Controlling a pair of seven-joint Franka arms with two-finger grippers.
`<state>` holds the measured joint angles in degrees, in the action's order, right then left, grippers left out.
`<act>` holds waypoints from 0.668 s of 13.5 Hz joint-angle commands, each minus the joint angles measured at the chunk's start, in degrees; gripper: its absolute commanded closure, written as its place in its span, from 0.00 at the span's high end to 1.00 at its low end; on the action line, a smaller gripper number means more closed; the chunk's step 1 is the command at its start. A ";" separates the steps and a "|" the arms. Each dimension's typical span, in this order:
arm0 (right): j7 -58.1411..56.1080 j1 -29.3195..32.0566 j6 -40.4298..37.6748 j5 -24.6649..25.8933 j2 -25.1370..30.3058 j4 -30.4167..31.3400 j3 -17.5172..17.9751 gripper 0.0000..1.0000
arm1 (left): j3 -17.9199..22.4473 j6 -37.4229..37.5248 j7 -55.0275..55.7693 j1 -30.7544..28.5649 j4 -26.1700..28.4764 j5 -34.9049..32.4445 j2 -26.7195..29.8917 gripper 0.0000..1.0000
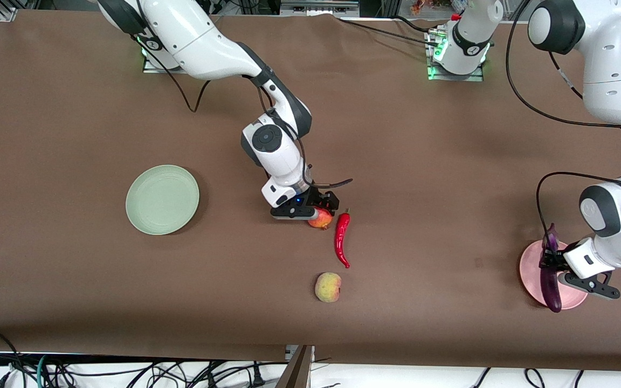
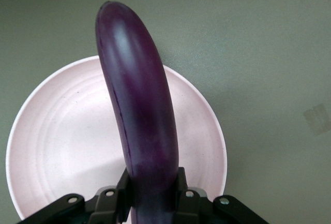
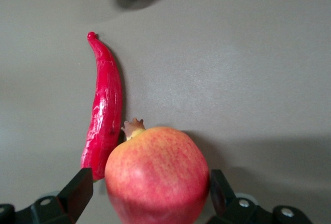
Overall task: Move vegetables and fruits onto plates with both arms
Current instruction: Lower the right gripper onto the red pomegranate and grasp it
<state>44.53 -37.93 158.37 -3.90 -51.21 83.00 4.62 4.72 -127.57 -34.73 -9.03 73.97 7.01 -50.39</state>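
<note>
A: What does the step in hand call for?

B: Two things at once. The left gripper (image 2: 152, 195) is clamped on the stem end of the eggplant (image 1: 550, 275), which hangs over the pink plate (image 1: 529, 269) at the left arm's end of the tabletop (image 1: 423, 161). I'd lower it until the eggplant lies flat inside the rim before letting go, since it is long and could roll or tip off the edge.

A: And the other arm?

B: The right gripper (image 3: 147, 195) sits low at the middle of the tabletop, its fingers spread wide on either side of the pomegranate (image 3: 155, 175), not yet squeezing. The fruit is round and smooth, so I'd close at its widest part, gently, and lift straight up.

A: Anything in the way?

B: The chili pepper (image 3: 103, 110) lies just beside the pomegranate, seemingly touching it, and one finger stands close to it. I'd take care not to pinch or drag it. The peach (image 1: 328, 286) lies nearer the front camera, well clear.

A: Where does the pomegranate go?

B: Probably to the green plate (image 1: 162, 199), toward the right arm's end, which holds nothing so far.

A: How are the arms posed?

B: The right arm reaches out from its base with the wrist bent down over the fruit. The left arm is folded, its wrist turned so the eggplant points toward the front camera.
</note>
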 commanded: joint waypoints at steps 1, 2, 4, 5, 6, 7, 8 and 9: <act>1.35 -0.74 1.77 0.65 -1.61 -1.88 -0.31 0.99 | -0.42 -0.14 -0.87 -0.81 -3.21 1.25 -2.07 0.53; 1.17 -0.65 1.77 0.82 -1.61 -1.88 -0.32 0.92 | -0.42 -0.14 -0.87 -0.90 -4.00 1.25 -2.51 0.66; 0.04 0.05 1.77 1.35 -1.43 -1.88 -0.32 0.61 | -0.42 -0.05 -1.21 -1.08 -4.01 3.69 -2.43 1.00; -0.41 0.66 1.86 1.35 -1.34 -1.88 -0.40 0.39 | -0.42 0.30 -1.39 -0.99 -4.18 3.88 -2.25 1.00; -0.58 1.45 1.68 0.74 -1.17 -1.97 -0.40 0.15 | -0.51 0.91 -1.31 -0.82 -4.79 3.89 -1.99 1.00; -0.67 2.50 1.16 0.48 -0.47 -1.97 -0.32 0.01 | -0.68 2.74 -1.13 -0.29 -5.49 3.97 -1.64 1.00; -0.76 3.47 -1.11 0.56 0.23 -1.97 0.03 0.00 | -0.94 5.37 -0.95 0.15 -6.98 4.06 -1.55 1.00; -1.02 4.09 -5.31 0.56 2.67 -1.97 0.04 0.00 | -0.95 7.66 -0.87 1.11 -8.74 4.06 -1.55 1.00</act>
<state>44.36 -35.56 158.40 -3.52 -51.73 81.50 3.92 3.78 -124.57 -34.75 -9.18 69.39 9.49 -51.64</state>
